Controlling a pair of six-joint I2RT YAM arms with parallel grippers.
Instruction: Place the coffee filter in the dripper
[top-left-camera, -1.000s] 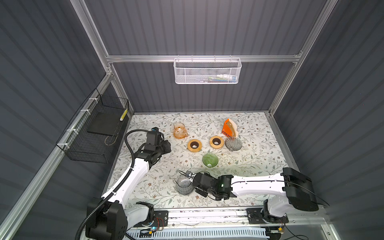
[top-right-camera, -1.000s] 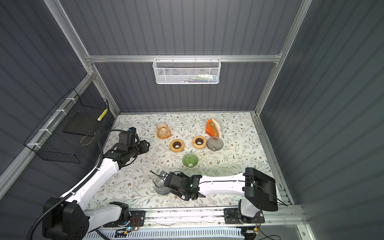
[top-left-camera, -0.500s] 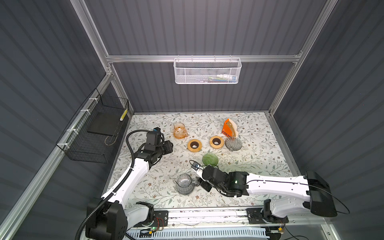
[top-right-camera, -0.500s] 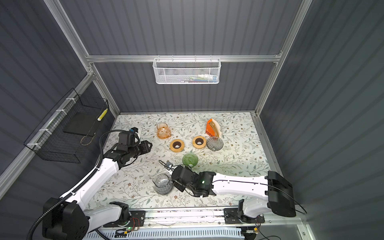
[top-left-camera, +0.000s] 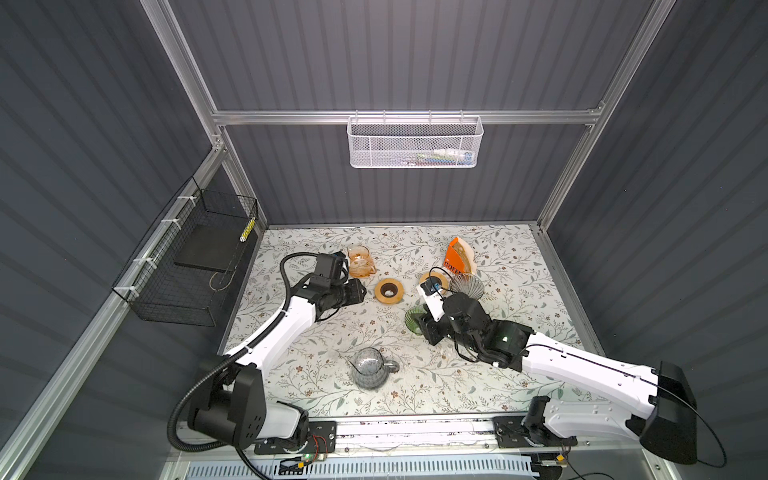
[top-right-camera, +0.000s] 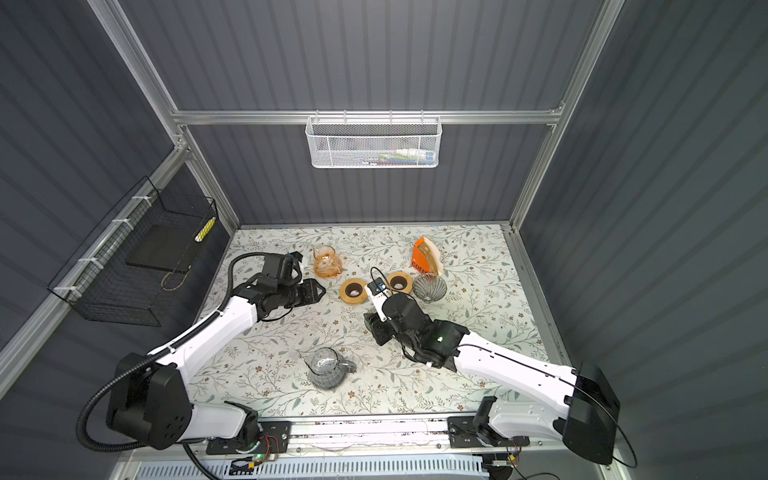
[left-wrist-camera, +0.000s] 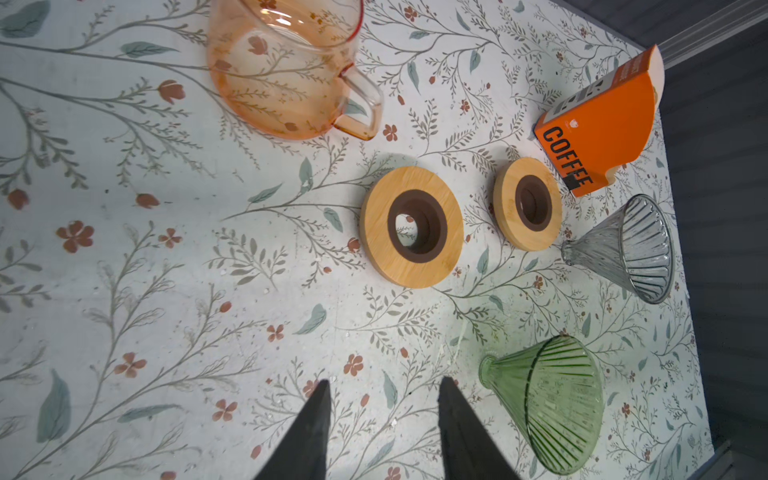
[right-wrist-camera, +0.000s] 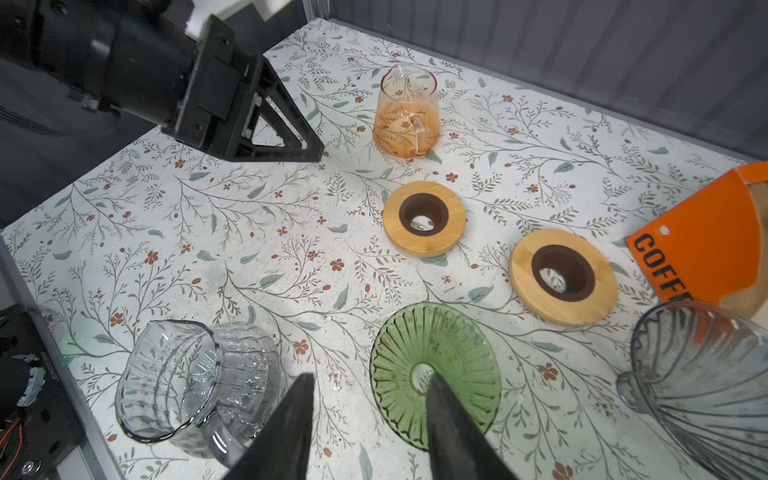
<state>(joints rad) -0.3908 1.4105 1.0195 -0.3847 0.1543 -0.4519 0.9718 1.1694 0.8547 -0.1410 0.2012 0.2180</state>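
Note:
The coffee filters (top-left-camera: 468, 254) stand in an orange COFFEE box (top-left-camera: 455, 259) (left-wrist-camera: 602, 133) at the back right. A green glass dripper (top-left-camera: 410, 322) (left-wrist-camera: 548, 403) (right-wrist-camera: 395, 395) stands upright mid-table, and a grey dripper (top-left-camera: 467, 284) (right-wrist-camera: 706, 382) stands upright by the box. My right gripper (right-wrist-camera: 370, 378) (top-left-camera: 428, 330) hovers open and empty beside the green dripper, one finger in front of it. Further left, my left gripper (left-wrist-camera: 384, 386) (top-left-camera: 359, 293) is open and empty over bare cloth.
Two wooden rings (top-left-camera: 389, 291) (top-right-camera: 400, 282) lie between the grippers and the box. An orange glass carafe (top-left-camera: 359, 262) stands at the back. A clear glass carafe (top-left-camera: 368, 368) (right-wrist-camera: 195, 382) sits near the front. Wire baskets hang on the left and back walls.
My right arm has swung from the clear carafe at the front back and right to the green dripper, its jaws a little wider. The left arm has moved a little to the right.

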